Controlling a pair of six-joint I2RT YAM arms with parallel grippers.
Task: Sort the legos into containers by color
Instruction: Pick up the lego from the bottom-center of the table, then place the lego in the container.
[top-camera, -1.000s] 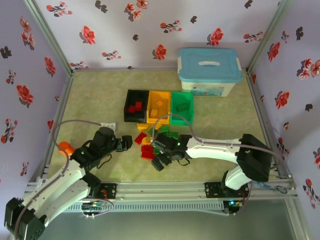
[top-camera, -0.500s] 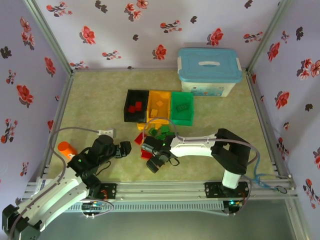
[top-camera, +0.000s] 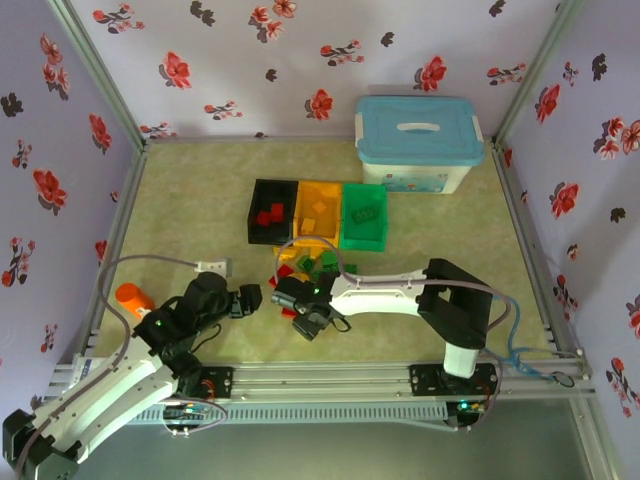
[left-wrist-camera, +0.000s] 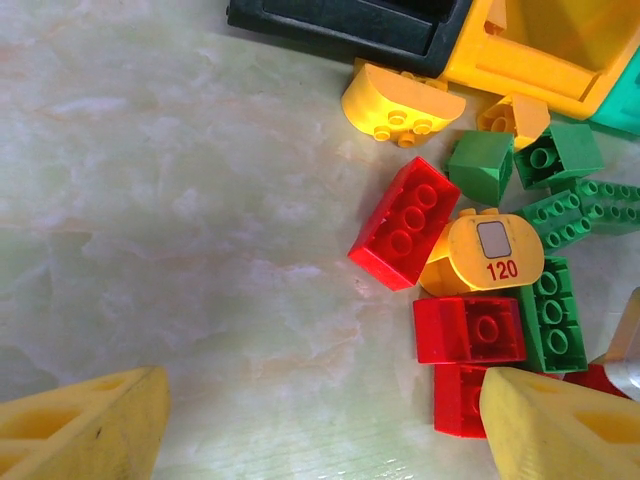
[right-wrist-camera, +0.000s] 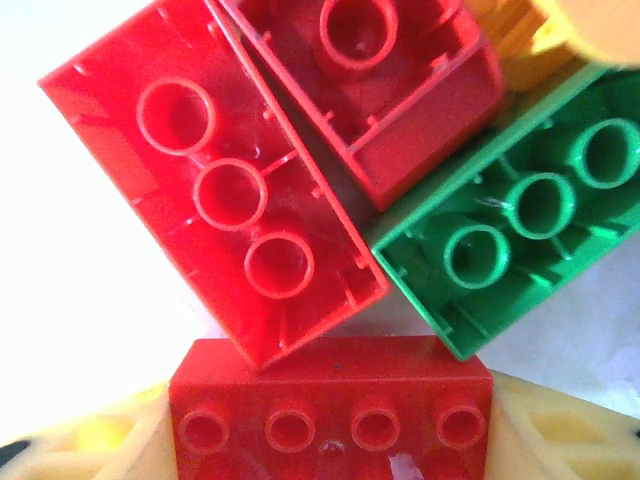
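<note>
- So, right pincer (right-wrist-camera: 330, 445) clamps a red brick (right-wrist-camera: 330, 395) by its ends; fingers mostly cut off.
- Left pincer (left-wrist-camera: 320, 425) gapes empty; brick pile (left-wrist-camera: 480, 250) just ahead-right, bins (left-wrist-camera: 530, 82) beyond, cropped.

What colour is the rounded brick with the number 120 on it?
Yellow-orange. The brick shows best in the left wrist view.

The left arm (top-camera: 110, 375) lies low, elbow bent, and the left gripper (left-wrist-camera: 320, 410) has its fingers spread wide. The right arm (top-camera: 390, 295) stretches leftward; the right gripper (top-camera: 292, 300) points down, clamping a red lego (right-wrist-camera: 330, 400).
</note>
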